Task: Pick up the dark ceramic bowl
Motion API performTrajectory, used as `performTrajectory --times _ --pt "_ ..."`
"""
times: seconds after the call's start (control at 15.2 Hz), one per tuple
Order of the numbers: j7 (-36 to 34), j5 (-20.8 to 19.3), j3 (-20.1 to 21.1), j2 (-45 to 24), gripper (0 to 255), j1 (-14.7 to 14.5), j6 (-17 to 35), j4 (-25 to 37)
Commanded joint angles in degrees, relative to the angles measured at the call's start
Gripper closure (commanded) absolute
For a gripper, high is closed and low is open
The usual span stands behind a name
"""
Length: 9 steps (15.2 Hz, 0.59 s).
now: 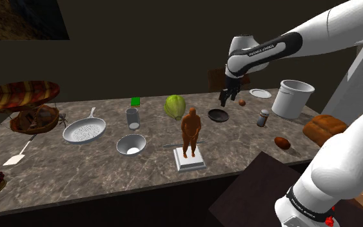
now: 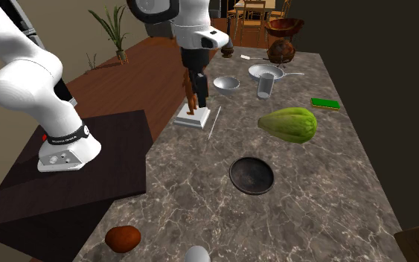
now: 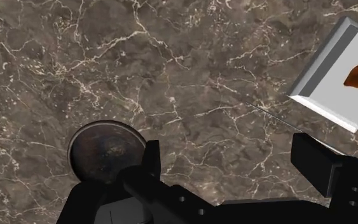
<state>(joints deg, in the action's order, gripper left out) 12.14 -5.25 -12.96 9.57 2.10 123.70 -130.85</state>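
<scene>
K: While the tool (image 3: 234, 159) hangs over the worktop (image 3: 190, 70) with its fingers apart and nothing between them, the dark bowl (image 3: 104, 151) sits outside the gap, just beside one finger.
M: Risk?
K: A straight descent would likely land that finger on the rim, tipping or skidding the bowl. Shoulder view: bowl at one o'clock from the brown figurine (image 1: 189, 132), apart from it.
M: Surfaces?
K: Bowl round, shallow, thin low rim, mottled dark glaze; looks slick. Worktop smooth, veined brown marble. Figurine's plinth (image 3: 327, 83) white, square, bevelled.
</scene>
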Motion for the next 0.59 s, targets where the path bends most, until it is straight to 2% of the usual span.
performTrajectory --times 0.0,0.53 --pt "1.5 1.0 -0.8 -5.3 0 0.2 2.1 2.8" --pt "6.5 5.5 -1.6 -24.0 0 2.1 6.6 14.7"
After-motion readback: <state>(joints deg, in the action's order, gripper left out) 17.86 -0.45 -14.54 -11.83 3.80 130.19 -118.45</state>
